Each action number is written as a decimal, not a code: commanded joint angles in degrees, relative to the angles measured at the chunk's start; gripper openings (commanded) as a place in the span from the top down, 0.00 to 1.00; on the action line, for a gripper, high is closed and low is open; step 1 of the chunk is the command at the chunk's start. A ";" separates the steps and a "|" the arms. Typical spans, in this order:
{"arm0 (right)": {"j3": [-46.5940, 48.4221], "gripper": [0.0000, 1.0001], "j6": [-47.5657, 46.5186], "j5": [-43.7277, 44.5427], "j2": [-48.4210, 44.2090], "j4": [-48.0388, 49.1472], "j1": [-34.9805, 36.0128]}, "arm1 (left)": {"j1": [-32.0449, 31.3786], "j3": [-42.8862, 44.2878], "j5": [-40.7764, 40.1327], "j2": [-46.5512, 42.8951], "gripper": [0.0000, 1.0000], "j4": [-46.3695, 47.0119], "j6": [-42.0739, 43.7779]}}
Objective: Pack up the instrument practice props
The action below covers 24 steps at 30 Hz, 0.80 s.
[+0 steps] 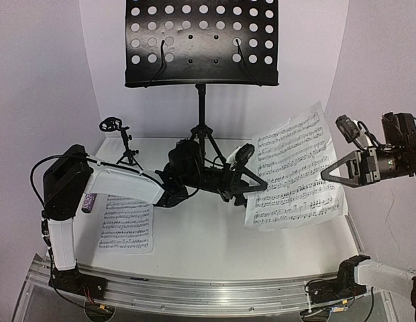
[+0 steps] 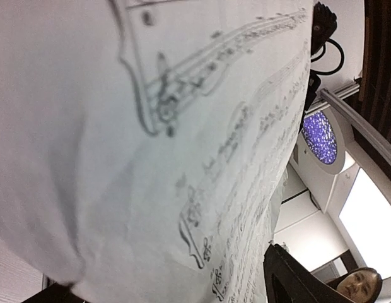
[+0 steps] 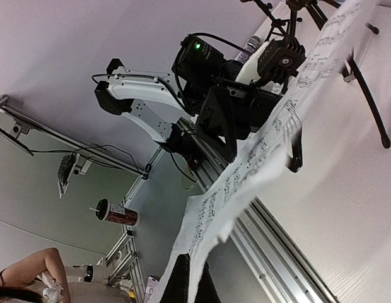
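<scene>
Pinching sheet-music page [image 1: 295, 168] w/ right claw [image 1: 326, 176]; left claw [image 1: 259, 184] spread.

Right claw [image 3: 192, 281], barely visible, seems closed on the drooping white sheet-music page [image 3: 246, 183].

You're in a robotics lab cell: white backdrop panels [image 1: 47, 80] box in the table [image 1: 201, 241], a white arm [image 1: 121, 180] bolts to an aluminium rail [image 1: 194, 290], extrusion framing [image 3: 57, 131] stands outside, and a person [image 3: 25, 268] sits nearby.
</scene>
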 commanded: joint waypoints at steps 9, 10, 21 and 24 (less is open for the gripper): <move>-1.12 1.00 -0.08 0.61 -0.26 -0.49 0.09 | 0.41 -1.40 -5.43 -2.98 1.00 -6.51 1.29; -1.54 1.00 0.32 1.14 -0.29 -0.49 0.07 | 0.58 -1.76 -7.36 -3.61 1.00 -10.46 2.14; -5.87 0.52 5.50 9.45 0.10 -0.20 0.07 | 4.78 -3.97 -14.22 -12.25 1.00 -38.88 22.94; -6.07 0.26 6.92 14.31 0.10 -0.46 0.06 | 8.41 -1.45 -16.61 -14.03 1.00 -57.90 36.21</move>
